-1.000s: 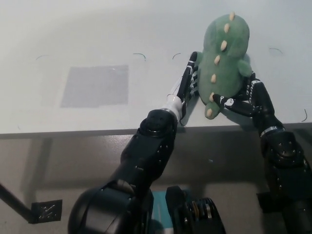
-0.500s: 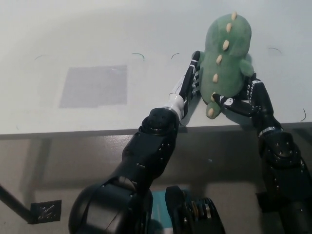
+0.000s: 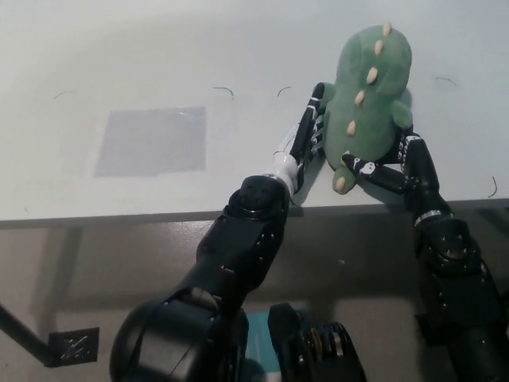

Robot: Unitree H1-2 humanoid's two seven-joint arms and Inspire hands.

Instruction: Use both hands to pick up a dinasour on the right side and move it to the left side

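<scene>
From the head view I see the green plush dinosaur (image 3: 367,99) on the right part of the white bench (image 3: 238,56), close to the bench's near edge, its row of cream spikes facing up toward the camera and its tail end pointing at that edge. My left hand (image 3: 308,131) is laid flat against the dinosaur's left flank, fingers stretched out along the toy and touching it. My right hand (image 3: 391,167) comes in from the near right, its fingers hooked around the dinosaur's lower right side just by the tail, so the toy is pressed between both hands. I cannot tell whether the dinosaur's underside is resting on the bench or just clear of it. Farther toward the bench's left part lies a grey square patch (image 3: 151,142), well apart from the toy and both hands. A few thin dark curved marks (image 3: 223,89) are scattered on the bench surface between the patch and the dinosaur and along the right edge.
</scene>
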